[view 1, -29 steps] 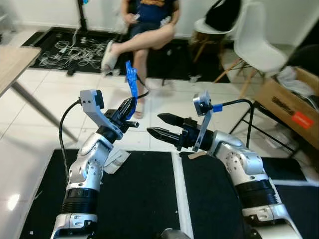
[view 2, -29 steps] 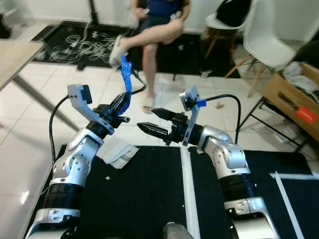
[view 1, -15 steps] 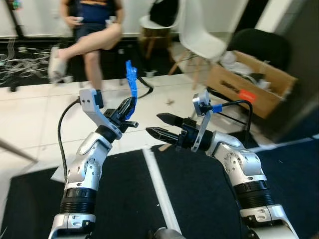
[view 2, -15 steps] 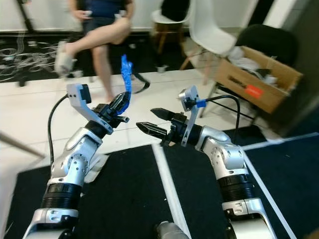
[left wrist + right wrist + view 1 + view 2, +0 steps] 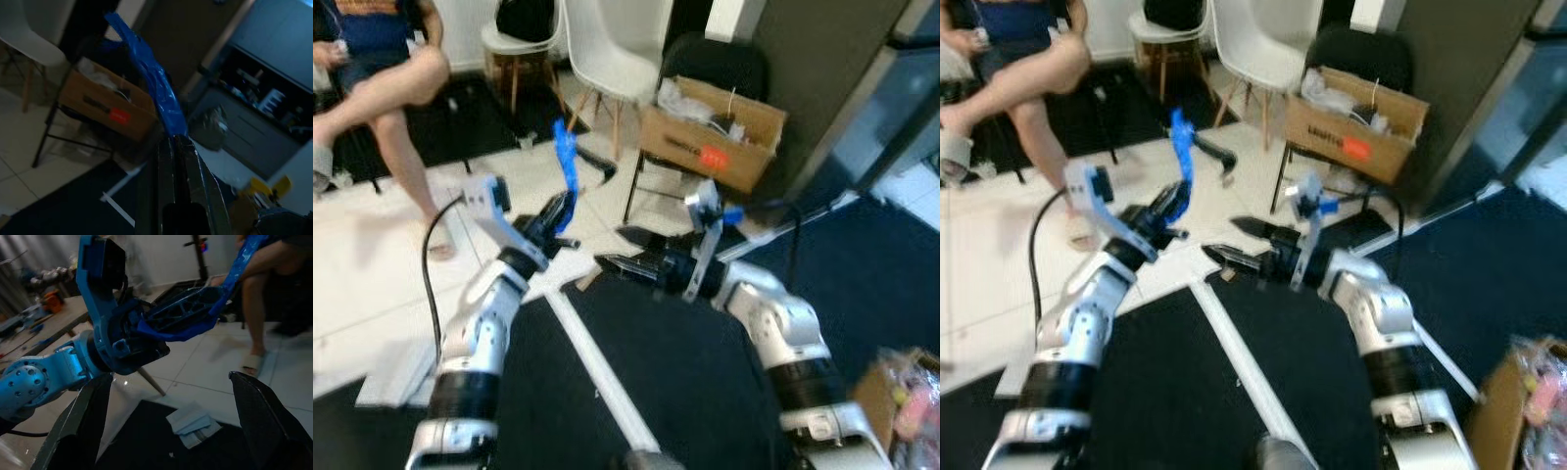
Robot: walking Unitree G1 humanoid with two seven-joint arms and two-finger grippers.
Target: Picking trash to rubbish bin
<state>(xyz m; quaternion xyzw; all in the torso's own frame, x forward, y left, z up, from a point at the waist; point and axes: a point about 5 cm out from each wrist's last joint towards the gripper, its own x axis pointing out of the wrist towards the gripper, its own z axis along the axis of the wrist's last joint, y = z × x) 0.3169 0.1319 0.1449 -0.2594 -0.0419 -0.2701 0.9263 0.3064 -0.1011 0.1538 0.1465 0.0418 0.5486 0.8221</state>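
A strip of blue plastic trash (image 5: 566,166) sticks up from my left gripper (image 5: 557,210), which is shut on its lower end. In the left wrist view the blue strip (image 5: 146,73) rises from between the closed fingers (image 5: 177,161). My right gripper (image 5: 628,251) stands open just to the right of the left one, its two fingers (image 5: 264,416) spread wide with nothing between them. The right wrist view looks across at the left gripper (image 5: 181,316) holding the blue strip (image 5: 242,264).
A cardboard box (image 5: 710,137) with stuff in it sits on a black frame ahead, beside white chairs (image 5: 607,59). A person (image 5: 382,78) sits at the left. Black mats with a white line (image 5: 597,372) lie underfoot. A box with colourful items (image 5: 901,392) is at the right.
The whole view has swung to the right: the person slid to the left edge and the cardboard box came to the centre. Both grippers keep their pose and the left still holds the strip.
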